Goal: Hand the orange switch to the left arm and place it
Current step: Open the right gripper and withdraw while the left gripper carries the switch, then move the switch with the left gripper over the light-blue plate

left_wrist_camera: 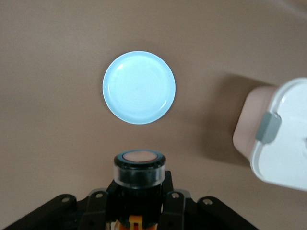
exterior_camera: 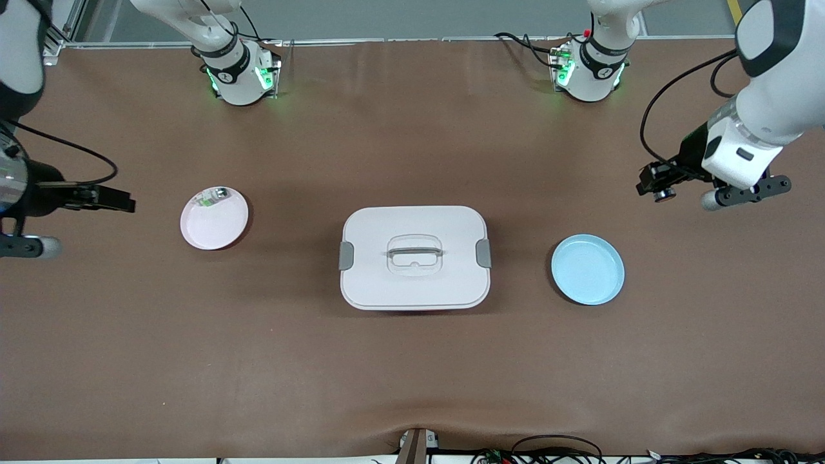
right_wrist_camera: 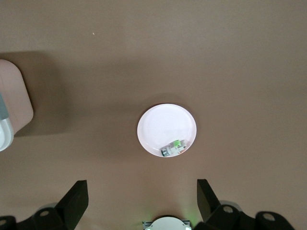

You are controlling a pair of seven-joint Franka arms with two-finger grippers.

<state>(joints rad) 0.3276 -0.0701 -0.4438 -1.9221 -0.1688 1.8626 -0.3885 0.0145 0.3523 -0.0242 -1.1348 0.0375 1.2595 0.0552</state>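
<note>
The left gripper (left_wrist_camera: 136, 211) pinches the orange switch (left_wrist_camera: 139, 170), up in the air over the table's (exterior_camera: 412, 374) edge at the left arm's end. The switch is black with a clear ring and a pale orange face. The blue plate (exterior_camera: 587, 269) lies near it. The right gripper (right_wrist_camera: 142, 201) hangs with fingers spread wide over the other end, near the pink plate (exterior_camera: 214, 219) and its small green part (right_wrist_camera: 173, 147). The box (exterior_camera: 414, 258) sits mid-table between both plates.

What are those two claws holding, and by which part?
The left gripper clamps the orange switch by its lower body. The right gripper is open, empty.
</note>
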